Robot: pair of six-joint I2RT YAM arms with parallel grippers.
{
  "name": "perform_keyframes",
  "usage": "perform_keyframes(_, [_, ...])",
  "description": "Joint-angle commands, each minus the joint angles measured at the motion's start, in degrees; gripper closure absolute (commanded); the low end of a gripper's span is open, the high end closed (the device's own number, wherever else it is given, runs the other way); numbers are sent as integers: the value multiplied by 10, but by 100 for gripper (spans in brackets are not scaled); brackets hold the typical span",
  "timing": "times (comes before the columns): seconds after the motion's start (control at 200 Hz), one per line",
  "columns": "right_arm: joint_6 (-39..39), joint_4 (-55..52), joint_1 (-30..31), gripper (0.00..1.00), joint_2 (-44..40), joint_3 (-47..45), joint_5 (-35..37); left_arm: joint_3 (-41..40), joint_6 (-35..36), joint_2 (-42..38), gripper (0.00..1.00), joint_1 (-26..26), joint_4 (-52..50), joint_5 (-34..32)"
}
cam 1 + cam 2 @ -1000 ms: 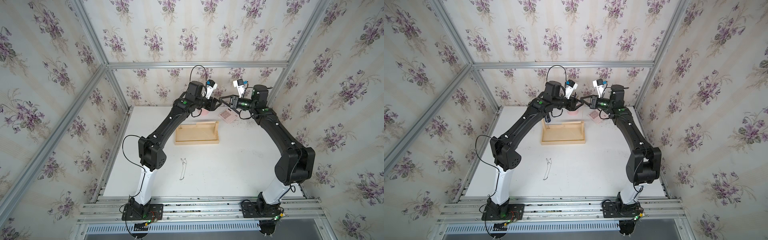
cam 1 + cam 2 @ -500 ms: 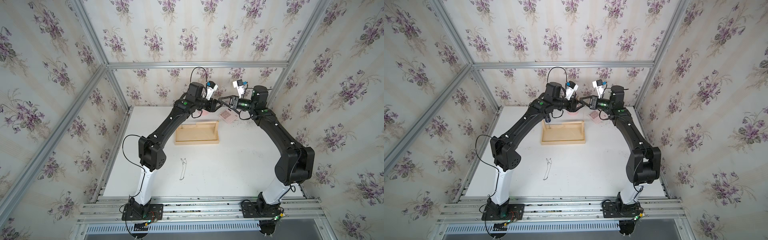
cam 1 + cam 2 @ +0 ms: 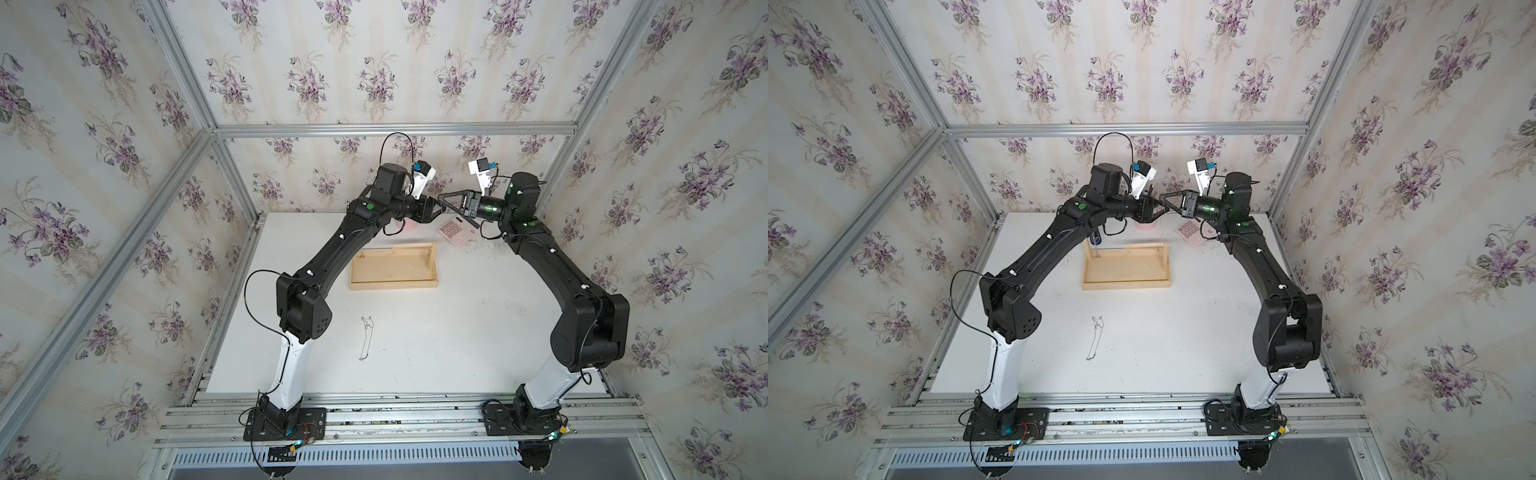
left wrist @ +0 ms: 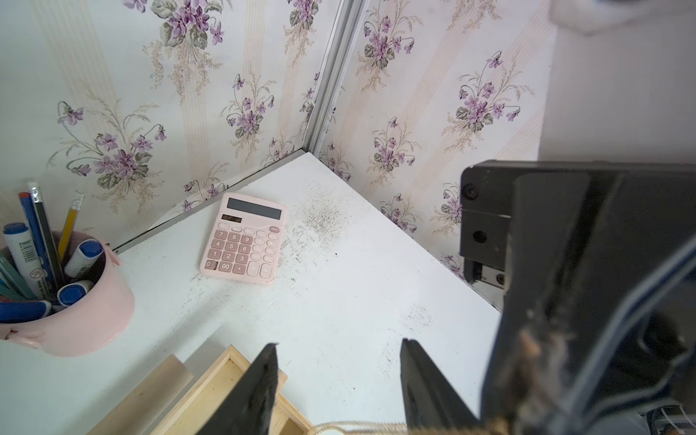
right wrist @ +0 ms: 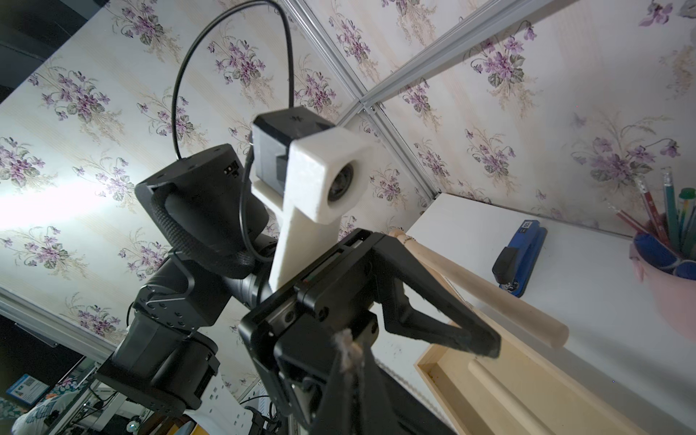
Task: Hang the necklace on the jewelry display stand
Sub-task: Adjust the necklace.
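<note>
In both top views the jewelry display stand (image 3: 395, 285), a pale wooden frame with a shallow tray base, sits at the far middle of the worktop (image 3: 478, 340). A necklace (image 3: 365, 337), a thin chain, lies loose well nearer. The left claw (image 3: 439, 207) and right claw (image 3: 445, 195) meet tip to tip above the stand's far side.

In the left wrist view a pink cup (image 4: 90, 324) holds pens, pencils and markers, near a pink calculator (image 4: 244, 241). The left claw's fingers stand apart, and a gold chain (image 4: 361, 425) crosses the gap between them.

In the right wrist view the gold chain loops round a dowel bar (image 5: 482, 290). The right claw is pressed together; on what, I cannot tell.
</note>
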Motion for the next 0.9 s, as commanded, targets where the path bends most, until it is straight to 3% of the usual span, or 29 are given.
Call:
perform_keyframes(0.0, [42,64,-2,94,-3,-6,-19,-5,5,-11,45,0,15,6])
perform_keyframes(0.06, [51,73,-2,94,-2,-10,-23,-9,5,-13,42,0,19,4])
perform_keyframes(0.525, [71,103,-2,94,-6,-25,-37,37,2,19,44,0,18,4])
perform_keyframes(0.894, [75,109,-2,93,-1,-24,-40,39,7,20,74,0,13,3])
